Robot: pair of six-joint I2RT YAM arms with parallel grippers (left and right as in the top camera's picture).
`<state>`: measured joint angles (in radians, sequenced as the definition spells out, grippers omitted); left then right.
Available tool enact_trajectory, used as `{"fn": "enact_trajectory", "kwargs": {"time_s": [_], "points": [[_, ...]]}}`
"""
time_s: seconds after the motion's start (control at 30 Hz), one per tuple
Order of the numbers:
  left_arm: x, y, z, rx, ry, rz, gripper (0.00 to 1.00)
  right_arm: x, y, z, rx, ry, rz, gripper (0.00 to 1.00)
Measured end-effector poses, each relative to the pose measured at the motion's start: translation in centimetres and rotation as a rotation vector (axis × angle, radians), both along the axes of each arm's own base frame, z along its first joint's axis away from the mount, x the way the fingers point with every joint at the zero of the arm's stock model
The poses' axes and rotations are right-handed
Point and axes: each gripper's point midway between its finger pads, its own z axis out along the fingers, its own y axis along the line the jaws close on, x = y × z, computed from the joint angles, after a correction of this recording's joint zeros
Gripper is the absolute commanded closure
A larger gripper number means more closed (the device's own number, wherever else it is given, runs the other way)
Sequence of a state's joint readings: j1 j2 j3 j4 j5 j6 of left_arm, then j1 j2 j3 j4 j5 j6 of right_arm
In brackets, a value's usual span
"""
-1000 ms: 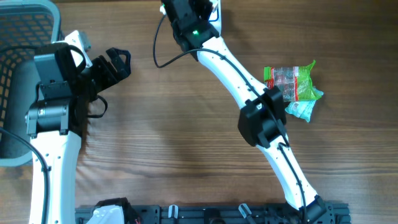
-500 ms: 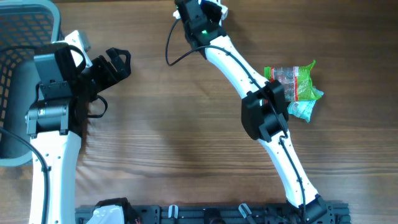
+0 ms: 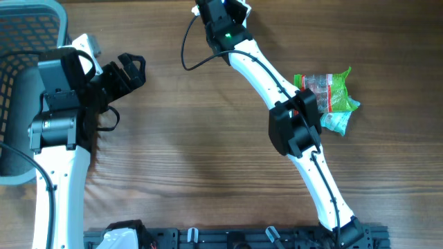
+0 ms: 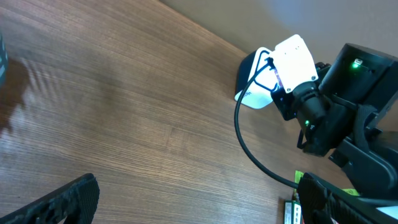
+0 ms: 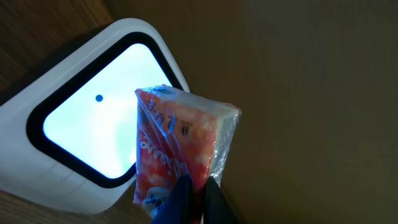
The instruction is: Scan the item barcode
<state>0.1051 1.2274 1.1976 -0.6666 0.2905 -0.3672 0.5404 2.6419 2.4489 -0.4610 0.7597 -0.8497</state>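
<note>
Slippage threatens: right jaws pinch the packet (image 5: 180, 149) by one edge before the scanner (image 5: 74, 124) window; glare on crinkled film may spoil the read. Left jaws gape, empty.

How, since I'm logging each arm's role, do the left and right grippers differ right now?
The left gripper is open and empty; the right gripper is shut on a red packet. The left gripper hovers over bare wood on the side of the basket; the right gripper holds its packet before the lit scanner. Both are black two-finger grippers.
</note>
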Motion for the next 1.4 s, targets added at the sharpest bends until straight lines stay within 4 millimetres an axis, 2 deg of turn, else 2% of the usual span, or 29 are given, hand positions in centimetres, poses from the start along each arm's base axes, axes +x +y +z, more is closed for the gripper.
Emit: {"fn": "enact_trajectory", "kwargs": {"time_s": [0.1,0.2,0.23,0.4,0.5,0.57,0.6,0.63,0.7,0.77,0.8,0.97,1.23,1.27,1.3,1.37,1.4], "points": [[0.0,0.0,0.0,0.001,0.000,0.000,0.00,-1.7,-0.7,0.6,0.011,0.072,-0.009,0.96],[0.0,0.0,0.0,0.000,0.001,0.000,0.00,-4.6,-1.9,3.7,0.100,0.123,-0.064,0.96],[0.0,0.0,0.0,0.000,0.000,0.000,0.00,-6.4,-2.5,7.4,0.142,0.125,-0.068,0.96],[0.0,0.0,0.0,0.000,0.000,0.000,0.00,-16.5,-5.1,19.4,0.499,0.165,-0.095,0.96],[0.0,0.0,0.0,0.000,0.001,0.000,0.00,-22.5,-7.5,24.2,0.688,0.194,-0.120,0.96],[0.0,0.0,0.0,0.000,0.001,0.000,0.00,-25.2,-9.5,25.1,0.752,0.226,-0.173,0.96],[0.0,0.0,0.0,0.000,0.001,0.000,0.00,-26.6,-10.8,24.9,0.777,0.257,-0.227,0.96],[0.0,0.0,0.0,0.000,0.002,0.000,0.00,-27.1,-11.8,24.7,0.812,0.272,-0.274,0.96],[0.0,0.0,0.0,0.000,0.001,0.000,0.00,-26.7,-12.8,23.8,0.872,0.288,-0.347,0.96],[0.0,0.0,0.0,0.000,0.001,0.000,0.00,-26.1,-13.5,21.7,0.882,0.333,-0.423,0.96],[0.0,0.0,0.0,0.000,0.001,0.000,0.00,-25.9,-13.8,20.4,0.878,0.361,-0.457,0.96],[0.0,0.0,-0.1,0.000,0.002,0.000,0.00,-26.0,-15.5,11.7,0.809,0.536,-0.657,0.96],[0.0,0.0,-0.1,0.000,0.002,0.000,0.00,-26.2,-17.3,0.5,0.753,0.631,-0.778,0.96],[0.0,0.0,-0.1,0.000,0.002,0.000,0.00,-26.3,-17.5,-0.3,0.751,0.634,-0.783,0.94],[0.0,0.0,-0.1,0.000,0.002,0.000,0.00,-26.5,-17.7,-1.5,0.746,0.642,-0.792,0.82],[0.0,0.0,-0.1,0.000,0.002,0.000,0.00,-27.0,-18.0,-3.0,0.738,0.654,-0.806,0.68],[0.0,0.0,-0.1,0.000,0.002,0.000,0.00,-27.2,-18.1,-3.4,0.734,0.658,-0.811,0.50]]}}
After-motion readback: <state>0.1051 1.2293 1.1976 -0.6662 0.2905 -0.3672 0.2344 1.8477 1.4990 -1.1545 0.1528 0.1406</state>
